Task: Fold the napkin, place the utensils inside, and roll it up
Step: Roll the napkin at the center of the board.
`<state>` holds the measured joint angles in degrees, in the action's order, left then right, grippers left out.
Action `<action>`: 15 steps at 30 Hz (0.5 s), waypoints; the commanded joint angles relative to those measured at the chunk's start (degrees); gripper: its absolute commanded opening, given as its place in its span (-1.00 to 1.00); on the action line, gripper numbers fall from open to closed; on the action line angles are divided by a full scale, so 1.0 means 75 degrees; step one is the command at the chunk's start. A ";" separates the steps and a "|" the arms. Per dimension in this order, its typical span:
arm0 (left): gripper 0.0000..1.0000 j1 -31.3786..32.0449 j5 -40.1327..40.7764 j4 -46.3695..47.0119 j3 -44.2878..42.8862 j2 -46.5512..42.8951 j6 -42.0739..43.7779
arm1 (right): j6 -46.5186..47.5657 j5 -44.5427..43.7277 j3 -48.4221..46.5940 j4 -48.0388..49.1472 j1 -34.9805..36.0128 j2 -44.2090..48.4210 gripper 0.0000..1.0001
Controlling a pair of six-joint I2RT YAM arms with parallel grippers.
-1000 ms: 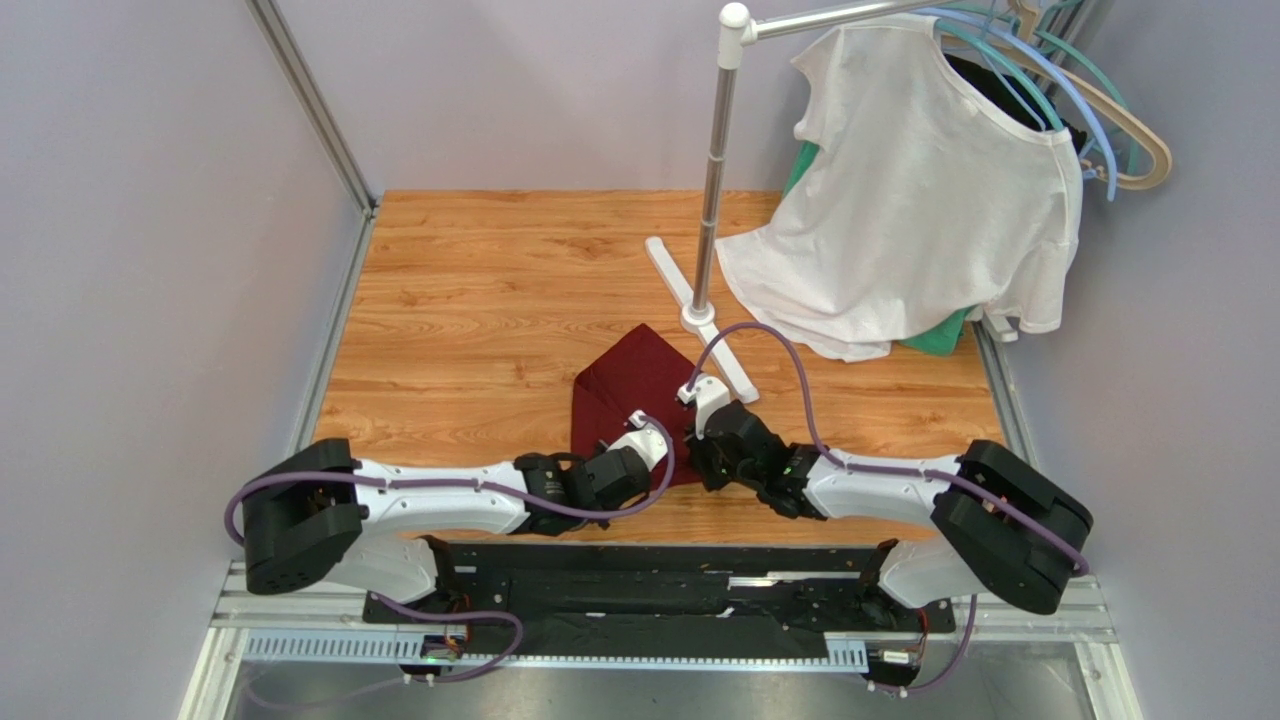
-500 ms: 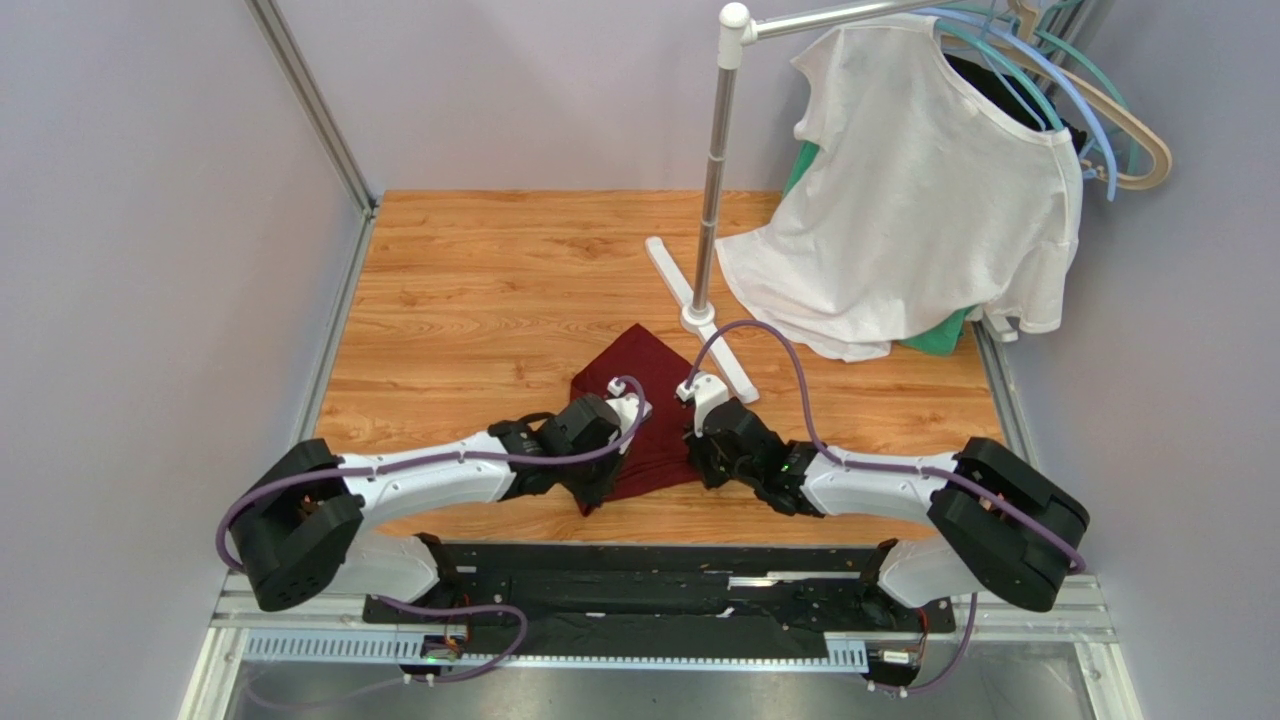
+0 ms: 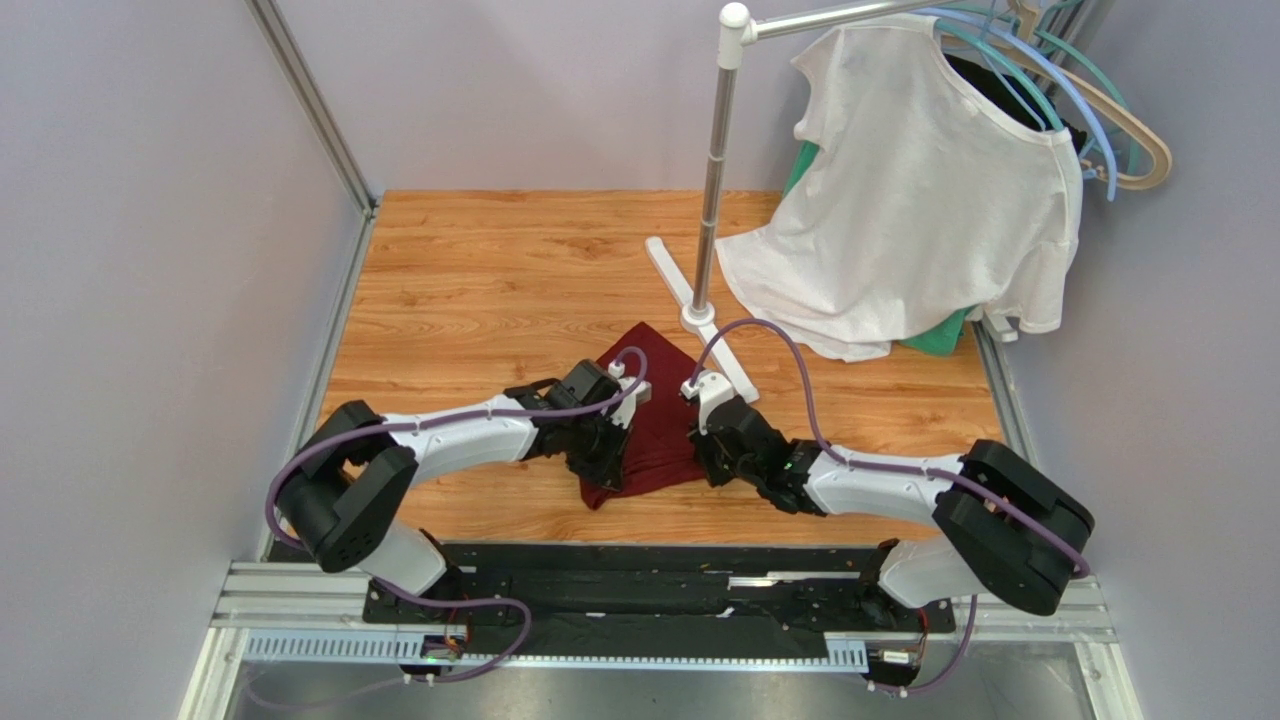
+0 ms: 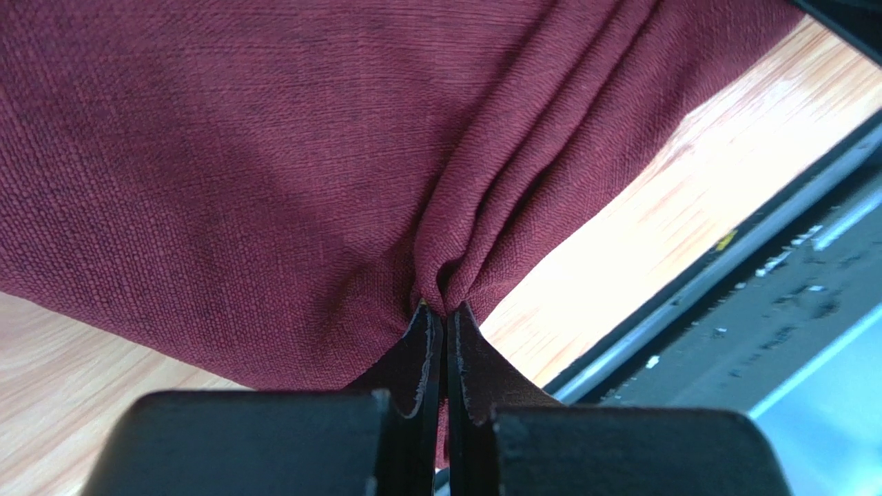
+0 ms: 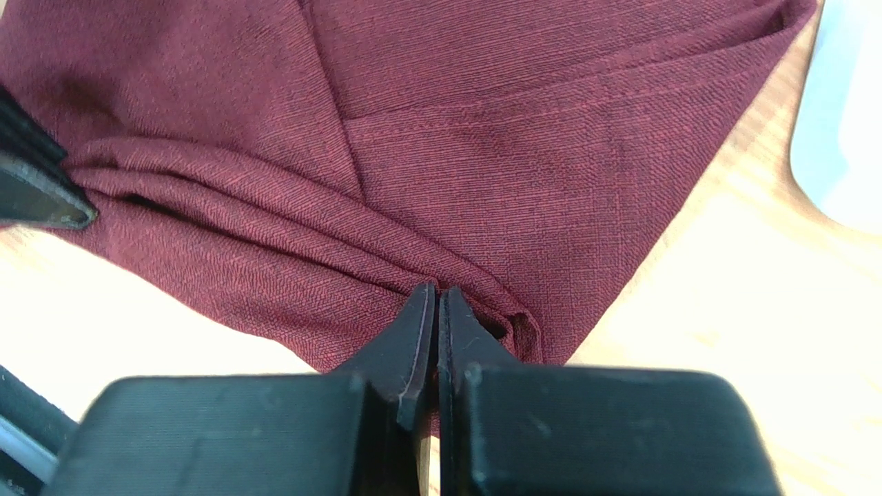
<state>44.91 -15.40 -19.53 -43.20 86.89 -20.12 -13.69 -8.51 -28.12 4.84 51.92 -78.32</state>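
A white garment stand [image 3: 717, 180] rises from the back right of the wooden tabletop [image 3: 451, 285], its flat base [image 3: 703, 318] sending one foot forward to just beside the right arm's wrist. A white T-shirt [image 3: 917, 195] hangs from the stand's bar among several hangers [image 3: 1120, 128], with a bit of green cloth [image 3: 944, 336] showing under its hem. Grey walls close in the left and right sides, and a black rail [image 3: 646, 578] runs along the near edge.

The dark maroon napkin [image 3: 664, 428] lies near the front middle of the tabletop, between the two arms, its far corner pointing toward the stand's base. The left hand [image 4: 446, 331] is clenched on the napkin's near left part, the cloth gathered into pleats at its tips. The right hand [image 5: 436, 310] is clenched on a near right corner, where a fold bunches against its fingers. The stand's foot [image 5: 841, 114] lies close beyond the napkin's right corner.
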 commanded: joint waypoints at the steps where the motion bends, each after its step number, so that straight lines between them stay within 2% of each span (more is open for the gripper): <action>1: -1.00 -0.0210 -0.0197 -0.0349 -0.0099 0.0800 -0.0071 | 0.0079 0.0162 -0.0129 -0.0914 0.0038 0.0481 -0.98; 3: -1.00 -0.0245 -0.0442 -0.0512 -0.0228 0.1198 -0.0013 | 0.0138 0.0174 -0.0246 -0.1217 0.0026 0.0843 -0.91; 6: -1.00 -0.0304 -0.0735 -0.0642 -0.0392 0.1609 0.0069 | 0.0349 0.0174 -0.0399 -0.1547 0.0026 0.1242 -0.67; 7: -1.00 -0.0315 -0.0771 -0.0665 -0.0427 0.1668 0.0127 | 0.0454 0.0139 -0.0422 -0.1617 0.0026 0.1499 -0.48; 10: -1.00 -0.0397 -0.0970 -0.0736 -0.0521 0.1820 0.0209 | 0.0560 -0.0083 -0.0528 -0.1957 0.0026 0.2038 -0.15; 15: -1.00 -0.0503 -0.1263 -0.1052 -0.0802 0.2113 0.0339 | 0.0736 -0.0037 -0.0762 -0.2402 0.0026 0.2626 -0.05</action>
<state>41.21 -28.99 -22.02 -50.59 97.41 -20.56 -9.96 -8.47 -30.59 -10.26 51.94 -62.08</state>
